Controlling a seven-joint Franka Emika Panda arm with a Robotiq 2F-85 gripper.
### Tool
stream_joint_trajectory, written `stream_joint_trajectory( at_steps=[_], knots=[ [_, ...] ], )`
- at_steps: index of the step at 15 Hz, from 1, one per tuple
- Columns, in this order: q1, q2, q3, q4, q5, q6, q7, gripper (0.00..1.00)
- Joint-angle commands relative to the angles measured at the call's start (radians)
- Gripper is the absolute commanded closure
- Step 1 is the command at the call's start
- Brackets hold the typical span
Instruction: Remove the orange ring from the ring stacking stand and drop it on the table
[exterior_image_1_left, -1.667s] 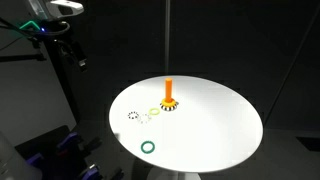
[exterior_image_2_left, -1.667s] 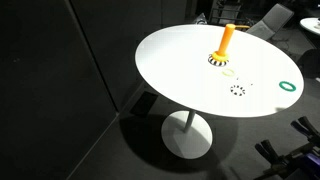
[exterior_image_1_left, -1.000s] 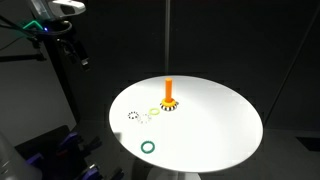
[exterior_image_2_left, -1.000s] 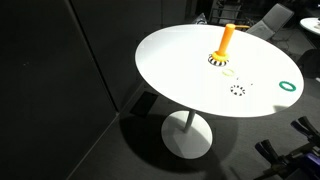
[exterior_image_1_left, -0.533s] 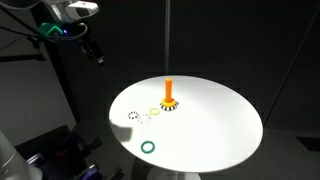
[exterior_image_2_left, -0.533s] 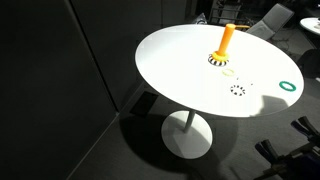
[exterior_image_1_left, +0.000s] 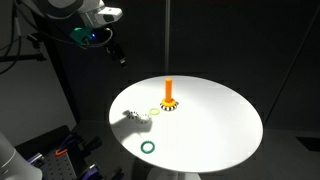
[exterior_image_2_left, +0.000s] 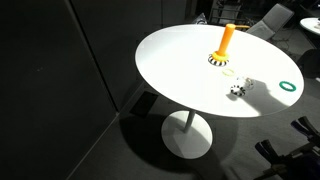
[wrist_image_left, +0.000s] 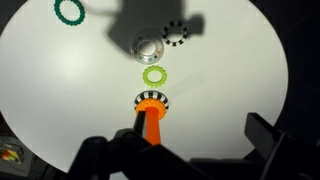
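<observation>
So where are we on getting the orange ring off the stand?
Done: nothing yet. The orange ring looks to sit low on the ring stacking stand, just above its checkered base. In hand: the end effector hangs open and empty, off to the side of the post. Left: reach the post, grip the ring, lift it clear, drop it on the table.

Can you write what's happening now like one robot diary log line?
gripper open, high above table | ring stacking stand upright, untouched | orange ring seemingly at stand's foot, not removed
</observation>
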Motion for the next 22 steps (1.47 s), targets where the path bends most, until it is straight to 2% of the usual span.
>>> stream_joint_trajectory(
  at_steps=[1, 5, 9, 10, 11, 18, 22],
  knots=[
    [-0.046, 0.148, 0.022, 0.113, -0.054, 0.026, 0.08, 0.0],
    [-0.08, 0.269, 0.03, 0.19, -0.138, 0.045, 0.165, 0.0],
    [-0.084, 0.356, 0.017, 0.256, -0.198, 0.039, 0.233, 0.0],
    [-0.081, 0.364, 0.012, 0.27, -0.204, 0.028, 0.248, 0.0],
    [-0.061, 0.33, -0.002, 0.218, -0.177, 0.046, 0.207, 0.0],
    [-0.055, 0.342, -0.004, 0.222, -0.179, 0.046, 0.21, 0.0],
    [-0.072, 0.423, 0.006, 0.259, -0.236, 0.059, 0.295, 0.0]
  ],
)
